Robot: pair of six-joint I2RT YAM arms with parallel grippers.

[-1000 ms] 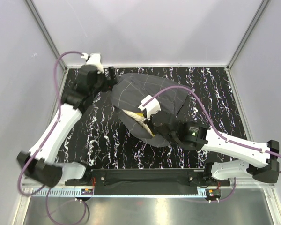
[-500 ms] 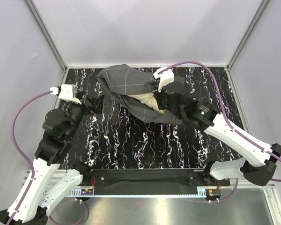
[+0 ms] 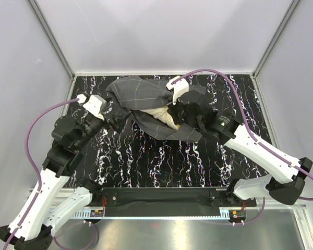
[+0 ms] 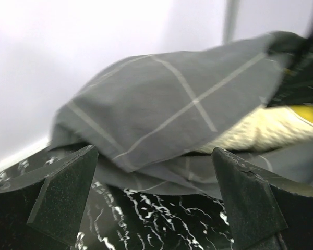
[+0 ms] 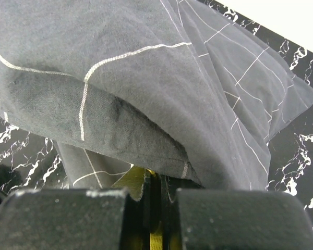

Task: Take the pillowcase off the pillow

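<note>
I am finding right jaws clenching the pillow (image 3: 160, 115), left jaws released, limp pillowcase (image 3: 141, 94) inviting an upper-left pinch.

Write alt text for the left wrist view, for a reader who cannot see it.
A dark charcoal-grey fabric pillowcase with a thin white grid lies bunched over a cream-white quilted pillow, whose yellow edge peeks out at right. The left gripper stands open before it, above the black white-veined marble tabletop.

pillow (image 3: 159, 115) partly in pillowcase (image 3: 141, 94), tbl (image 3: 146, 161) rear
</note>
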